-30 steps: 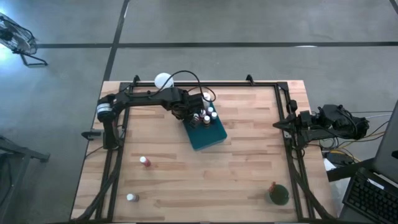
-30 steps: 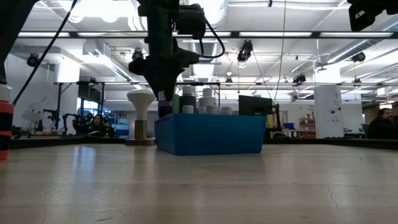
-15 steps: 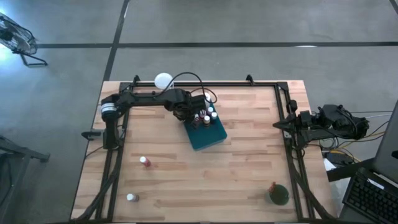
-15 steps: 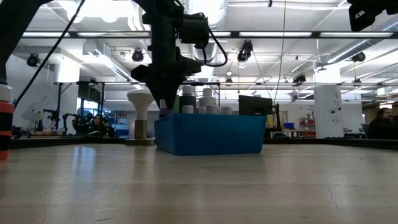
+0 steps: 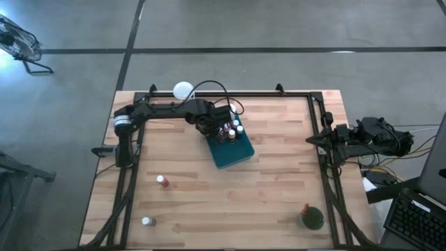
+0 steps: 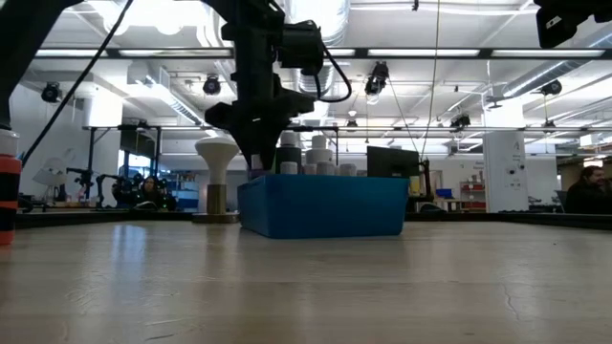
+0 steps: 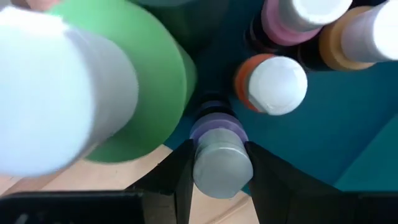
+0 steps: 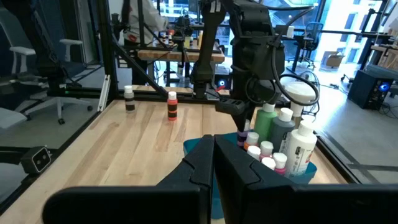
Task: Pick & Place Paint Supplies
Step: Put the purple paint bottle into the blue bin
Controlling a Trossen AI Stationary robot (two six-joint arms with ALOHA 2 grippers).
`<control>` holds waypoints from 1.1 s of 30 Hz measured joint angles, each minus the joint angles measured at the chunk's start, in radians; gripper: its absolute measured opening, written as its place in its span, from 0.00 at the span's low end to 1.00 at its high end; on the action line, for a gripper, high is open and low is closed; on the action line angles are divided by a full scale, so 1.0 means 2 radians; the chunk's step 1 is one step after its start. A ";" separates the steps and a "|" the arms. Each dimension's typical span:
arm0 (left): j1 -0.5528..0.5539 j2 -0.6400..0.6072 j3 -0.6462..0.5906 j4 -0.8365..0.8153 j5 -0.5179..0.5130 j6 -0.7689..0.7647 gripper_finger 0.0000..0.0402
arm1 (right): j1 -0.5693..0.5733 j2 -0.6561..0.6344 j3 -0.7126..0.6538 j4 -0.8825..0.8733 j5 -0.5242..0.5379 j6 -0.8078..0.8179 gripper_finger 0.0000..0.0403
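Purple bottle (image 7: 219, 155) pinched in left claw (image 7: 219, 163) just inside teal tray's (image 5: 233, 155) crowded corner

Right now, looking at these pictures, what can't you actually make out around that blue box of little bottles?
- Tray floor: low view, hidden by its own front wall.
- Whether the purple bottle in the left gripper rests on the floor: left wrist view, its cap covers it.
- Green bottle: blurred, cut off by the edge.
- Bottle labels: high view, too small.
- Right gripper: only its shut fingers show.
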 joint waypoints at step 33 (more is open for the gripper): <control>0.003 0.019 0.000 0.001 0.012 -0.001 0.38 | 0.000 0.000 0.000 0.000 0.000 0.000 0.02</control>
